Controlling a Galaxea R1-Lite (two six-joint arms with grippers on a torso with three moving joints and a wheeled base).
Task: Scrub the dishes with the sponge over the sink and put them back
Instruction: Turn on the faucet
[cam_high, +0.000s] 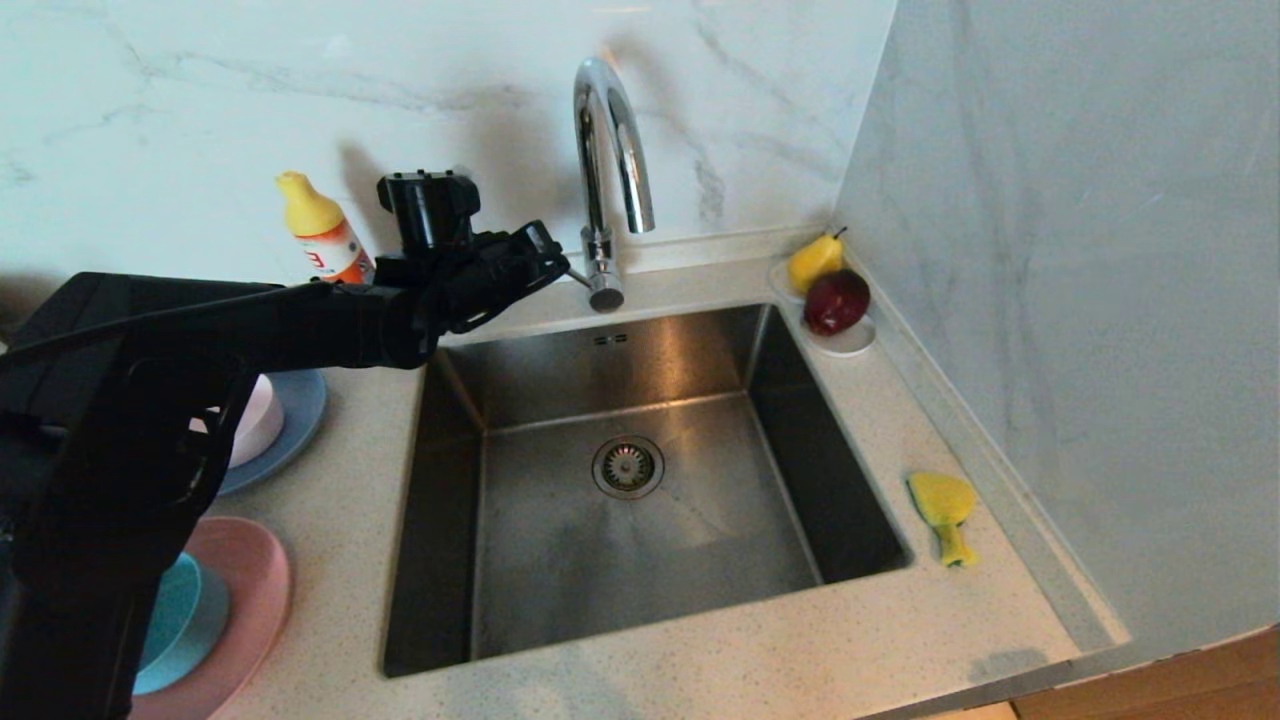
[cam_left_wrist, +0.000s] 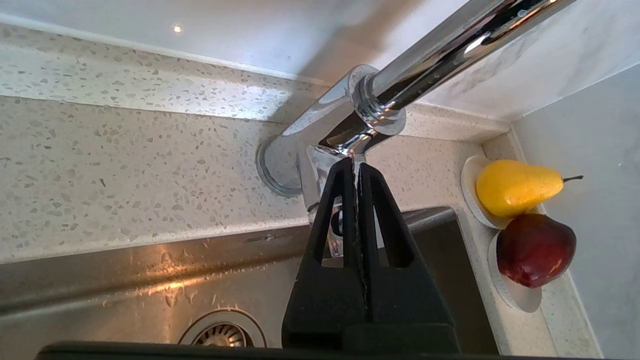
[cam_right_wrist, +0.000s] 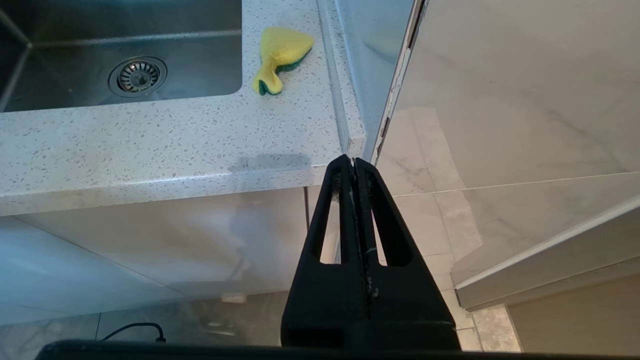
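Observation:
The steel sink fills the middle of the counter. The yellow sponge lies crumpled on the counter to the sink's right, also seen in the right wrist view. The dishes sit at the left, partly behind my left arm: a pale bowl on a blue-grey plate, and a teal bowl on a pink plate. My left gripper is shut and empty, its tips right at the faucet's lever near the base. My right gripper hangs shut and empty just past the counter's front edge, above counter height.
An orange dish-soap bottle with a yellow cap stands behind the left arm by the wall. Two white saucers, one with a yellow pear and one with a dark red apple, sit in the back right corner. A wall closes off the right side.

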